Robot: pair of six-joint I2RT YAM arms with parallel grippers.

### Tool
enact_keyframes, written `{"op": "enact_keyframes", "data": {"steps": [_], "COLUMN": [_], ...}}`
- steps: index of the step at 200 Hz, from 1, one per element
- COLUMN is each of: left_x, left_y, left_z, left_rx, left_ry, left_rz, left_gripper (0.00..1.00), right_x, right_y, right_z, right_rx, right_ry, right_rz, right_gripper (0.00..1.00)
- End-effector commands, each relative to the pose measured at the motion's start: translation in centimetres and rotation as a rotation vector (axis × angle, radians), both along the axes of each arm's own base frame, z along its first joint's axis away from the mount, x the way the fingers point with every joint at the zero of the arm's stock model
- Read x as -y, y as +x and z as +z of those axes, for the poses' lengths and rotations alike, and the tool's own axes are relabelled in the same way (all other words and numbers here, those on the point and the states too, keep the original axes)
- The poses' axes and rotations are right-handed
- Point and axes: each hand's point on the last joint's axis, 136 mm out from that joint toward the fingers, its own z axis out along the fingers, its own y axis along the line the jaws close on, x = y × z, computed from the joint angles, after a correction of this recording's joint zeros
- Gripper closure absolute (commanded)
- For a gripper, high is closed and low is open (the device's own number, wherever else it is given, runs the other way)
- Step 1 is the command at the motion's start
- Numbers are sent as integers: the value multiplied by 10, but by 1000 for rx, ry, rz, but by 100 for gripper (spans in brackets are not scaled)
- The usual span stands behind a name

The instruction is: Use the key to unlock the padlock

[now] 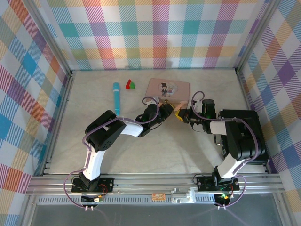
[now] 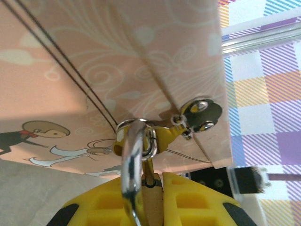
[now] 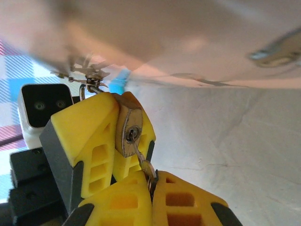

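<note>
The brass padlock (image 3: 128, 129) hangs by its silver shackle (image 2: 133, 150) from the clasp ring at the front of the pink box (image 1: 168, 88). My left gripper (image 2: 157, 181) is shut on the padlock's body (image 2: 151, 200); its yellow fingers (image 3: 87, 141) flank the lock in the right wrist view. My right gripper (image 3: 151, 181) is shut on the key (image 3: 146, 165), whose tip sits in the keyhole on the lock's underside. From above, the left gripper (image 1: 164, 110) and right gripper (image 1: 182, 114) meet nose to nose just in front of the box.
A turquoise pen-like cylinder (image 1: 115, 96) and small red and green pieces (image 1: 130, 84) lie left of the box. Checkered walls enclose the table on three sides. The box's round metal clasp (image 2: 202, 113) sits right beside the shackle.
</note>
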Motion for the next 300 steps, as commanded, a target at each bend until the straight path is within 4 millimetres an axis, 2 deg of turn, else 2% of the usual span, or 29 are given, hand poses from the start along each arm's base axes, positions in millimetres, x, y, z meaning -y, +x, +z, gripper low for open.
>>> {"op": "enact_keyframes", "data": {"steps": [1,30,56,92,132,172,218,230,263,300], "left_x": [28,30,31,31,27,31,35,38,47,43], "left_y": [-19,-18,-19,-24,-30,-37,-45,-47,-55,-56], "left_z": [27,34,35,34,22,21,18,22,32,37], "left_rx": [-13,-20,-15,44,58,77,62,63,48,17], "left_ry": [-94,-130,-140,-131,-95,-76,-71,-85,-131,-137], "left_rz": [-110,-108,-114,-145,-166,-198,-248,-268,-338,-361], "left_gripper": [100,100,100,100,100,100,100,100,100,100], "right_x": [-17,-18,-22,-30,-35,-37,-34,-35,-34,-30], "right_y": [-7,-9,-8,-9,-5,5,8,6,2,-4], "right_z": [27,30,34,63,86,94,92,94,82,77], "right_rx": [278,332,267,164,49,24,194,253,379,490], "right_ry": [-141,-181,-119,9,162,232,114,97,-9,-111], "right_rz": [152,161,142,133,95,89,178,210,290,334], "right_gripper": [100,100,100,100,100,100,100,100,100,100]}}
